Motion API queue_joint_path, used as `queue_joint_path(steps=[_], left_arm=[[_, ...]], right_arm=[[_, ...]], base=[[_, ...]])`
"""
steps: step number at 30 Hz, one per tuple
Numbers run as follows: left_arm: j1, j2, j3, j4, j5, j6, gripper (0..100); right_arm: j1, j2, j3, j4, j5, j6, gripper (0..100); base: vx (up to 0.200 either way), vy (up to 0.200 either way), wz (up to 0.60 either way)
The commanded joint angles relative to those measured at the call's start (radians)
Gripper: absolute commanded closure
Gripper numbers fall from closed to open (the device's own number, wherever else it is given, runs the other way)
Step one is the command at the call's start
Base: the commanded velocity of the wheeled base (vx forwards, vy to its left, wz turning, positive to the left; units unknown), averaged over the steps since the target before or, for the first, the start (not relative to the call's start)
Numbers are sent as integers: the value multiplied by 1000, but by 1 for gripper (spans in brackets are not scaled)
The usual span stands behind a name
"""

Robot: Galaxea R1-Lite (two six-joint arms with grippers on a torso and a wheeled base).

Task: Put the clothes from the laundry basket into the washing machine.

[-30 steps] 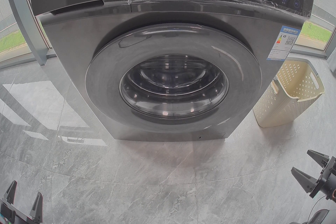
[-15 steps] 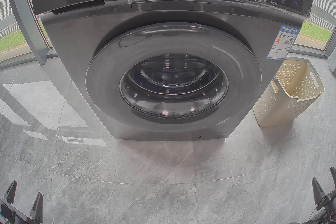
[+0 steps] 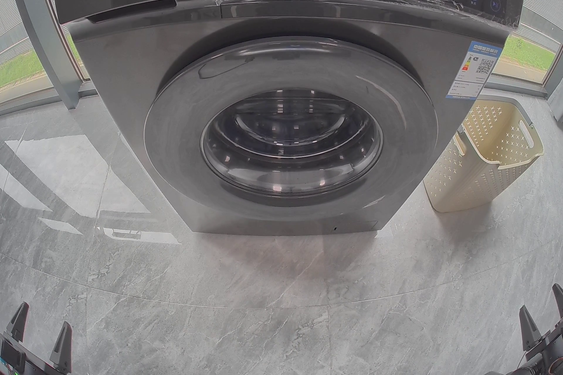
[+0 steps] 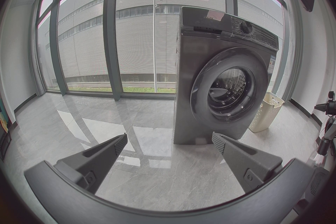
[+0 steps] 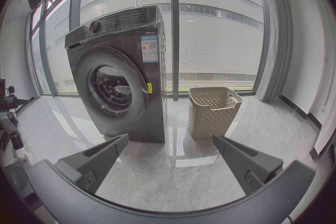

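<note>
Right gripper (image 3: 541, 314) has moved level to the lower corner.
Both it and the left gripper (image 3: 41, 329), unmoved, have fingers spread; the laundry basket (image 3: 487, 165) stands just beside the closed washing machine (image 3: 290, 118).

We note bright daylight from the windows (image 4: 140, 42), glare patches on the floor (image 3: 58, 177), a soft shadow before the washing machine (image 3: 117, 71), and fisheye-bent edges.

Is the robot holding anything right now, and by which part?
Nothing. The left tool and right tool are both open and empty, apart from the laundry basket and washing machine.
</note>
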Motion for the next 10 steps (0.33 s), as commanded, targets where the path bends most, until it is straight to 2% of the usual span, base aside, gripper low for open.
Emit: queue_joint_path(steps=[1,3,10], left_arm=[[0,-10,16,0,1,0,0],[2,-10,16,0,2,7,0],[2,-10,16,1,2,7,0]], right_arm=[[2,-13,18,0,0,3,0],[2,-13,18,0,-1,2,0],[-1,-10,18,0,6,-7,0]], base=[[0,0,0],[0,0,0],[0,0,0]])
